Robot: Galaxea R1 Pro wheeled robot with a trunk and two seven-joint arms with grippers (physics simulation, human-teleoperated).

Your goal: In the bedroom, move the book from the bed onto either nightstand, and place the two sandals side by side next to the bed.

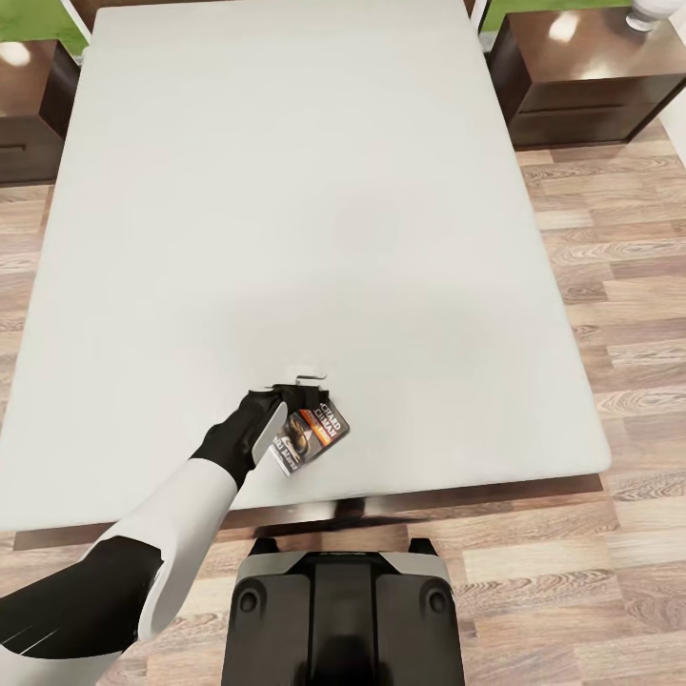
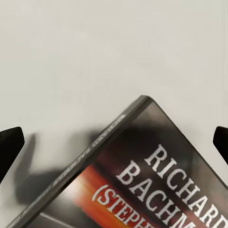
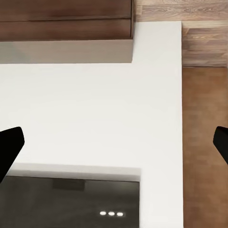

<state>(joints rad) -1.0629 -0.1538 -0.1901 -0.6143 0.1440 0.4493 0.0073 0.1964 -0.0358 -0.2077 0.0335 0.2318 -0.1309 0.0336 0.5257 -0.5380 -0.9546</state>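
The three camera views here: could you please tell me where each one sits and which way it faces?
Head view: high on the robot, looking down over the pale-grey mattress bed; left arm and dark base show.
Left wrist view: by the left gripper, facing the dark orange-banded paperback book; black fingertips show.
Right wrist view: faces white surface and wood-plank floor; fingertips show.
Head and left wrist views share the book.

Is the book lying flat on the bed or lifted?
Lying flat. The book sits below the left gripper on the bed.
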